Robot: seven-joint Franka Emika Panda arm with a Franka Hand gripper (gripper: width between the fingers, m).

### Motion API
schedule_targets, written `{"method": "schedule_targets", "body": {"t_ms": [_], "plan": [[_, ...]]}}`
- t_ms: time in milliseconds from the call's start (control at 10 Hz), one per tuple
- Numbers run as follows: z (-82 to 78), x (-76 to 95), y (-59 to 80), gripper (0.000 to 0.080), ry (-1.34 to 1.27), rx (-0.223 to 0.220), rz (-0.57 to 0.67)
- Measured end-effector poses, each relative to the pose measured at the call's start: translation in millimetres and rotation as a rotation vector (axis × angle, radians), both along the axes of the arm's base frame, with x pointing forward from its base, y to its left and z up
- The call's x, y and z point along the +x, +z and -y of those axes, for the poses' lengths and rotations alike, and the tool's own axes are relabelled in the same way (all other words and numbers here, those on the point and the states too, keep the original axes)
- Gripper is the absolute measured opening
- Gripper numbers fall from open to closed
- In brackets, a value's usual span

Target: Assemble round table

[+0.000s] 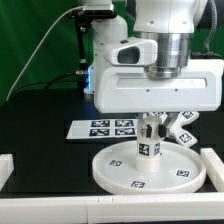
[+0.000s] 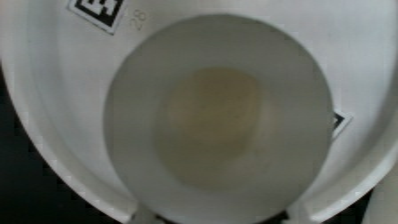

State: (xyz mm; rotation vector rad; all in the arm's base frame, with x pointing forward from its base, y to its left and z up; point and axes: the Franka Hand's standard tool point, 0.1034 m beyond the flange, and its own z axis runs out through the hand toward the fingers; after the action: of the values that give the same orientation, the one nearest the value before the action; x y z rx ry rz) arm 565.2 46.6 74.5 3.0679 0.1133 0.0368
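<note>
Disc (image 1: 120,172): flat on the table.
Leg (image 1: 150,151): upright at the disc's centre, top visible.
Gripper (image 1: 150,130): over the leg; clasping or loose, cannot tell.
Base (image 1: 186,128): 2 o'clock from the disc, half hidden.

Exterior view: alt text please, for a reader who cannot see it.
A white robot arm's gripper is at the top of a short tagged leg standing upright at the centre of a round white disc. Behind the disc lie the marker board and, toward the view's right, the cross-shaped base.
</note>
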Motion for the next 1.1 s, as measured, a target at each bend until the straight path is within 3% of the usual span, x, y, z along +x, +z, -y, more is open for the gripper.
{"method": "schedule_targets", "body": {"t_ms": [100, 200, 500, 700, 800, 900, 1100], "plan": [[5.2, 1.4, -4.8, 0.0029, -0.080, -0.005, 0.028], [5.4, -0.2, -5.8, 0.0008, -0.222, 0.007, 0.035], [5.0, 0.9, -4.3, 0.0001, -0.183, 0.006, 0.032], [4.4, 5.4, 18.2, 0.0001, 0.039, 0.010, -0.014], [3.5, 3.9, 24.6, 0.0121, 0.170, -0.012, -0.016], [4.4, 2.8, 24.2, 0.0121, 0.186, -0.015, -0.019], [5.3, 2.7, 23.7, 0.0453, 0.186, -0.015, -0.020]]}}
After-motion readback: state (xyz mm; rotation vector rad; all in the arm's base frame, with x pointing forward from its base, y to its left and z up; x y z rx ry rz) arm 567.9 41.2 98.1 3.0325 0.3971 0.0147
